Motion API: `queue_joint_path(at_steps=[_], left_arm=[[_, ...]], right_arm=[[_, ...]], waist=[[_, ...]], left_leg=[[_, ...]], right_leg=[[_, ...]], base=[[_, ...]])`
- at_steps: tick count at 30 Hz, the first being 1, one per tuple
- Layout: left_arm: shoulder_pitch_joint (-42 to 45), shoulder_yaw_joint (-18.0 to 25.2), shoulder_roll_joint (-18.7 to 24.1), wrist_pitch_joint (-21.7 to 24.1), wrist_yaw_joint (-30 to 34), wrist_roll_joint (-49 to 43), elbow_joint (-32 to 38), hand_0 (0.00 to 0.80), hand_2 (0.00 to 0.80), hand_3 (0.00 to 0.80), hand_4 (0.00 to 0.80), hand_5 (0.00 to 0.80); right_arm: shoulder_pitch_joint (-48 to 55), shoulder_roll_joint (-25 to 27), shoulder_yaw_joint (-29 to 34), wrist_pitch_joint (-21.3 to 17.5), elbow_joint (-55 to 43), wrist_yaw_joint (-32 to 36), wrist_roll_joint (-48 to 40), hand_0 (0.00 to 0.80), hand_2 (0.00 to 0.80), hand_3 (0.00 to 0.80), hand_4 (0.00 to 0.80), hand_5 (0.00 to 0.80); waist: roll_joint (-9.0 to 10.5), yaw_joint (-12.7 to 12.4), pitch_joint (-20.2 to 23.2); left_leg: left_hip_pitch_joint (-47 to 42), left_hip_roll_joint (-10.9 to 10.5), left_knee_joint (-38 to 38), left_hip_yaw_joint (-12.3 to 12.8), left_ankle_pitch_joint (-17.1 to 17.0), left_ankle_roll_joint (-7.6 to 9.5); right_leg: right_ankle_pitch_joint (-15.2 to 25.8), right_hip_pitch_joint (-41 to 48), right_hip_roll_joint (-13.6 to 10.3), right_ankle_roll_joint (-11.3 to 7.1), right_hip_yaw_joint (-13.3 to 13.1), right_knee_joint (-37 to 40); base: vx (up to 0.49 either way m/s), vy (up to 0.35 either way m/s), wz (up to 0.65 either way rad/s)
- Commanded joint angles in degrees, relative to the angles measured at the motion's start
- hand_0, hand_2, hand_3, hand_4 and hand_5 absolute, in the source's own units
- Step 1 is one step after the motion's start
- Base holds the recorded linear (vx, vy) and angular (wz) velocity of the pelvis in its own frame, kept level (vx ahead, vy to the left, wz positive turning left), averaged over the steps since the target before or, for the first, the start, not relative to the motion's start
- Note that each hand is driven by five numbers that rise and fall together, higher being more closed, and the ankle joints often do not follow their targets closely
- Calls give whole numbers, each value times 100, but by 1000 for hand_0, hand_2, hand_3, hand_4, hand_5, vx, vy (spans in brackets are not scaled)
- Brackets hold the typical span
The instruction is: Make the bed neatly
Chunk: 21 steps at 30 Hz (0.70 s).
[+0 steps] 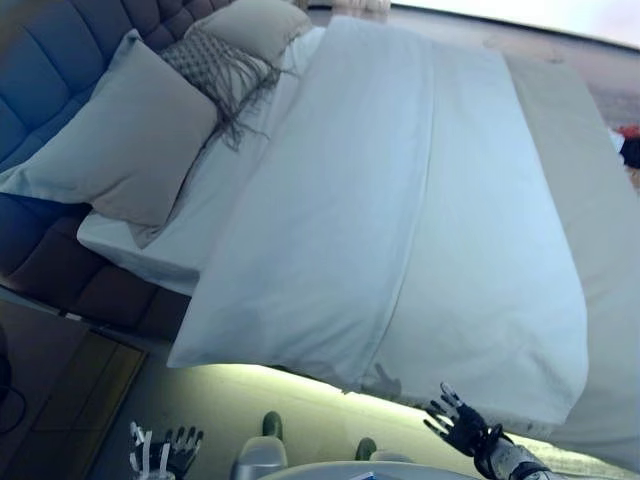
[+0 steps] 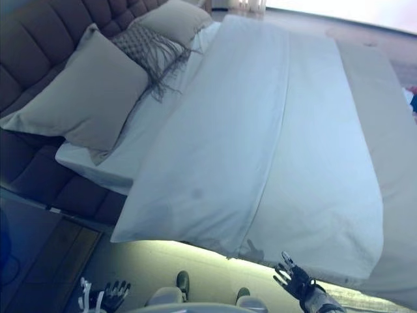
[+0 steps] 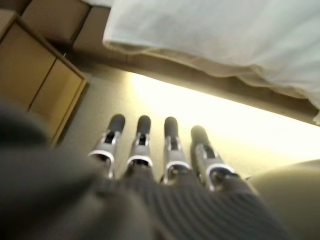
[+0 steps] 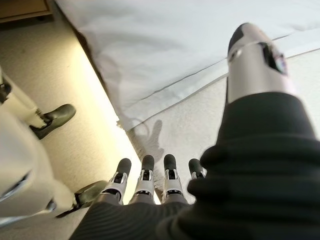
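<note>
A white duvet [image 1: 400, 220] lies spread flat over the bed, its near edge hanging over the bed's side. A grey bedspread [image 1: 590, 220] shows along its right side. Two grey pillows [image 1: 120, 140] and a fringed grey cushion [image 1: 215, 65] lean at the padded headboard [image 1: 40, 60]. My right hand [image 1: 458, 420] is open with fingers spread, just below the duvet's near edge [image 4: 150, 65], holding nothing. My left hand [image 1: 165, 450] hangs low at the bed's side, open and empty; its fingers [image 3: 142, 145] point at the floor.
A wooden bedside cabinet [image 3: 40, 85] stands on the floor at the head end, left of my left hand. A strip of light glows under the bed frame [image 1: 300, 390]. A red and dark object [image 1: 630, 140] lies at the far right.
</note>
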<state>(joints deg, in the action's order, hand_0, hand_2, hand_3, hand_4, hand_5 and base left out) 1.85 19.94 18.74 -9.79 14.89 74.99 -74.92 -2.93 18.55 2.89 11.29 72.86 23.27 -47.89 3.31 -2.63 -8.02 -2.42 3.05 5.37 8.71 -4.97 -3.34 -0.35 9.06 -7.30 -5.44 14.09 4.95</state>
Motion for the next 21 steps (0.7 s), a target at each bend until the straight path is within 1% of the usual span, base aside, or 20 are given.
queue_joint_path(at_steps=[1,2,4,5,7,8,10,15,18,21], left_arm=[[-316,155,-7,139,372,-161,-211,0,0,0,0,0],[-331,143,0,117,510,-157,-172,0,0,0,0,0],[-365,86,-3,89,557,-137,-51,0,0,0,0,0],[-397,-66,-54,83,750,-167,192,0,0,0,0,0],[-405,-197,-91,105,996,-231,421,0,0,0,0,0],[-386,-377,-136,152,1120,-158,625,0,0,0,0,0],[-360,-595,-196,295,1136,-328,916,0,0,0,0,0],[-392,-1015,-90,586,1373,-867,1174,0,0,0,0,0],[-432,-1391,-33,814,1806,-1154,1357,0,0,0,0,0],[-413,-1588,-59,878,2104,-1114,1629,0,0,0,0,0]], right_arm=[[-238,16,64,-70,97,46,-25,0,0,0,0,0],[-241,5,62,-64,93,41,-11,0,0,0,0,0],[-245,-3,37,-62,88,12,-31,0,0,0,0,0],[-243,-28,12,-49,60,-48,-48,0,0,0,0,0],[-214,-32,10,-37,56,-62,-59,0,0,0,0,0],[-201,-13,-2,-5,33,-69,-91,0,0,0,0,0],[-171,-25,-20,22,11,-72,-107,0,0,0,0,0],[-68,-53,-90,40,-45,-59,-231,0,0,0,0,0],[21,-72,-123,64,-16,-40,-281,0,0,0,0,0],[92,-77,-85,70,29,-64,-300,0,0,0,0,0]], waist=[[-205,-160,27],[-209,-157,33],[-221,-156,47],[-241,-146,67],[-255,-142,87],[-273,-141,92],[-291,-138,115],[-303,-70,177],[-323,-1,238],[-353,24,273]], left_leg=[[-375,160,-37,89,633,-131],[-396,163,-37,97,634,-130],[-416,159,-37,102,642,-130],[-443,148,-37,98,653,-121],[-463,137,-37,105,665,-118],[-469,133,-37,115,671,-120],[-468,119,-37,115,684,-110],[-465,92,-37,118,684,-99],[-487,89,-37,155,693,-86],[-507,87,-37,186,692,-81]], right_leg=[[352,-236,-442,-402,258,-23],[349,-215,-444,-399,262,-24],[340,-192,-447,-398,271,-24],[339,-169,-449,-396,266,-17],[348,-157,-455,-402,263,1],[358,-161,-463,-410,269,5],[365,-176,-459,-417,241,5],[385,-197,-436,-417,181,5],[390,-204,-422,-411,149,5],[394,-200,-423,-417,134,5]], base=[[44,-3,1],[0,0,0],[21,11,0],[49,28,0],[24,16,0],[0,0,0],[0,0,0],[5,5,-1],[14,18,-10],[9,16,-11]])
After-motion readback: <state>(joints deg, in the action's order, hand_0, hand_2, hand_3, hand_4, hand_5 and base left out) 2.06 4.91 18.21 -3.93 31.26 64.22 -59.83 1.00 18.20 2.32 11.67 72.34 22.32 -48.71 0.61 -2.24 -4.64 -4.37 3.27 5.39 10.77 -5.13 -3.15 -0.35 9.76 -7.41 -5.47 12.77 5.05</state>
